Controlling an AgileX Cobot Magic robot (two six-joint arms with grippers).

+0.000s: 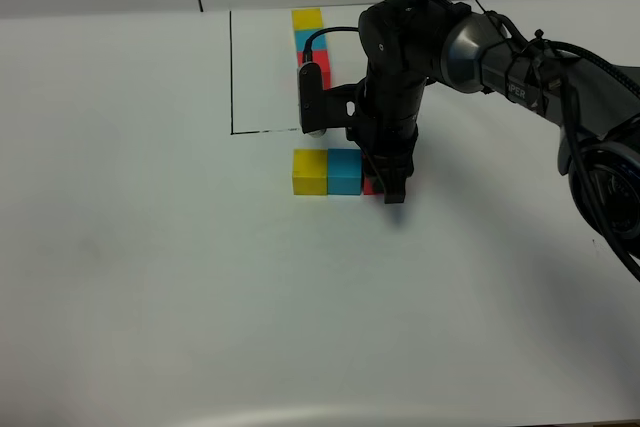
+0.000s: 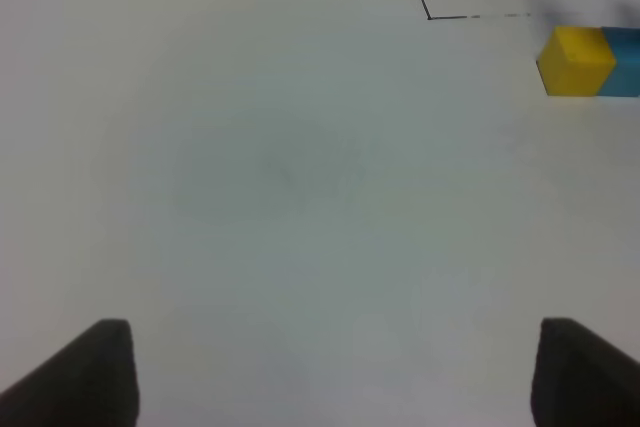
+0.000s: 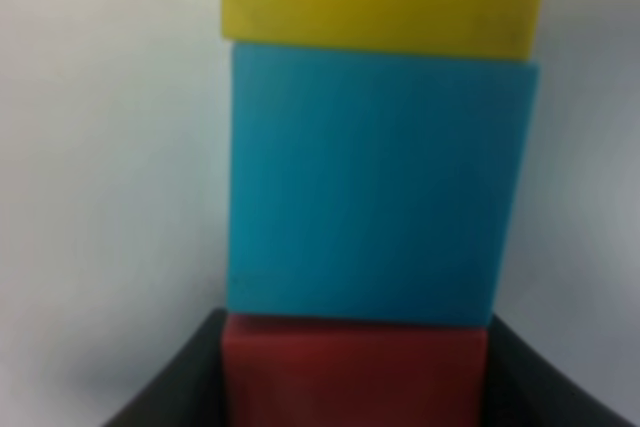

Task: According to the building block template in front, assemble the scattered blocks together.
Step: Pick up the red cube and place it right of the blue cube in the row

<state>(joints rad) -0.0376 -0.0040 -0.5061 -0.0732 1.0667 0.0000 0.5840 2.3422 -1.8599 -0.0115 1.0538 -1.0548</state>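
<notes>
The right claw stands low on the counter, its jaws set against two opposite sides of the red block, closed to the cube's width and seemingly gripping it. The red block sits flush against the cyan block, which touches the yellow block, so the three scattered blocks form one straight row just in front of the black outline. The building block template lies farther back inside that outline, its colours running yellow, cyan, red, the same order as the row, with its red end partly hidden by the arm. The left claw hangs wide open over bare counter, holding nothing, well apart from the row. The cubes look light, rigid and matte, with flat parallel faces, so they should neither crush nor slip readily under a modest squeeze. The sound hold is across two free side faces at about mid-height, never the face that meets a neighbour. Being so light, they would likely slide at the least sideways nudge; a finger dragging on release could pull the red block off the cyan one or skew the whole row.
</notes>
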